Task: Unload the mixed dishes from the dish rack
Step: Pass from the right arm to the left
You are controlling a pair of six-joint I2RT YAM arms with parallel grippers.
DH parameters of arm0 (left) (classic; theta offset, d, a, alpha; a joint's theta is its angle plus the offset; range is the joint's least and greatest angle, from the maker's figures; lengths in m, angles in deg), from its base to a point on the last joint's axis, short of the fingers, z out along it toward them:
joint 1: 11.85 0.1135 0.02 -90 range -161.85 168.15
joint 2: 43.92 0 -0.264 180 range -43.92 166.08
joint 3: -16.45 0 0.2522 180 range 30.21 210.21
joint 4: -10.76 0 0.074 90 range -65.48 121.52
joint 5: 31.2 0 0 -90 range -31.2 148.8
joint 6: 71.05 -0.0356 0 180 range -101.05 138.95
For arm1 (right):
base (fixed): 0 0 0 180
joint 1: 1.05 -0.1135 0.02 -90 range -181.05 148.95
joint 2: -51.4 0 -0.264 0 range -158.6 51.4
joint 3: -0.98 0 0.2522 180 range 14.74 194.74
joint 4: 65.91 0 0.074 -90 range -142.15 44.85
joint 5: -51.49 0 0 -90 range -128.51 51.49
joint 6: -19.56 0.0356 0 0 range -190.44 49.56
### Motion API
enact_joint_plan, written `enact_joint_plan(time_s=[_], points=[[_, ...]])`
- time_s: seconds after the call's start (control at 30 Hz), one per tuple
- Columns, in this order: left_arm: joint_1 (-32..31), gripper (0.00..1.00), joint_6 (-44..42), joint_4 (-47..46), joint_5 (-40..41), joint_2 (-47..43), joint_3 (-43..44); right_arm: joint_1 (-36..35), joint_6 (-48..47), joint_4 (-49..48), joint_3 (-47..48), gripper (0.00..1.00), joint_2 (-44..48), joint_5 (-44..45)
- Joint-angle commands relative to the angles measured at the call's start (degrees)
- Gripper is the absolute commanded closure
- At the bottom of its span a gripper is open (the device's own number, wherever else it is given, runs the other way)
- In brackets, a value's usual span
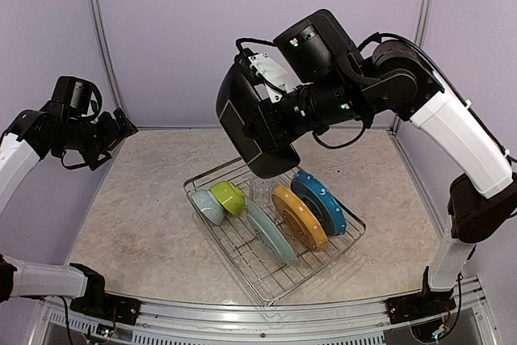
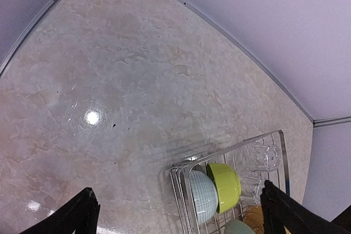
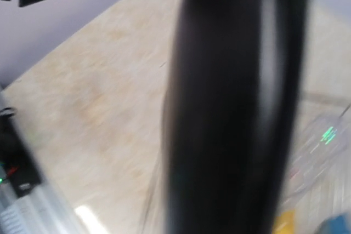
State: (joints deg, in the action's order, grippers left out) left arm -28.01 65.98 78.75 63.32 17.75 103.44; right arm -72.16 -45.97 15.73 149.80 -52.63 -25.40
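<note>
The one black square plate (image 1: 250, 127), glossy with rounded corners, hangs tilted just above the dish rack (image 1: 258, 280), clamped in the right gripper (image 1: 271, 98). The silver wire rack mid-table holds three round plates on edge (pale teal, orange-dotted, blue-dotted), two bowls (lime, pale-blue), and two clear glasses (image 2: 262, 157). The left gripper (image 1: 119, 128) hangs wide open and empty, well off to the left.

Top: above, behind. Left wrist: high, shares dish rack (image 1: 246, 268). Right wrist: close-up.
</note>
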Motion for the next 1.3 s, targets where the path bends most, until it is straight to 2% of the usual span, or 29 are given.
enact_joint_plan(time_s=[0.0,0.27,0.43,0.53,0.73,0.93,1.17,1.27], points=[[-0.29,0.01,-1.85,-1.18,-1.36,1.40,3.24,0.34,-15.84,-12.90,1.72,0.99,1.11,10.57],[-0.17,0.01,-1.43,-1.77,-4.16,1.24,6.35,-0.18,-41.61,-26.46,-8.80,1.00,1.17,29.51],[0.27,0.01,-2.31,0.48,-9.01,2.79,10.23,-1.46,-64.82,-45.57,-23.65,1.00,1.93,44.89],[0.36,0.01,-3.12,1.07,-12.82,4.15,12.90,-1.64,-73.77,-54.28,-29.51,1.00,2.81,46.61],[0.42,0.01,-3.95,-1.71,-22.28,7.13,17.13,-2.78,-79.45,-59.81,-37.43,1.00,4.39,45.82],[-0.91,0.02,-3.65,-3.60,-30.76,14.25,20.82,-4.20,-81.76,-61.90,-44.19,1.00,5.60,45.54],[-4.64,0.11,-2.89,-4.96,-34.05,19.94,22.41,-5.33,-81.38,-63.13,-45.33,1.00,4.77,46.12],[-5.56,0.19,-2.05,-5.25,-35.37,21.51,21.88,-5.66,-81.59,-63.55,-45.12,1.00,4.02,46.75]])
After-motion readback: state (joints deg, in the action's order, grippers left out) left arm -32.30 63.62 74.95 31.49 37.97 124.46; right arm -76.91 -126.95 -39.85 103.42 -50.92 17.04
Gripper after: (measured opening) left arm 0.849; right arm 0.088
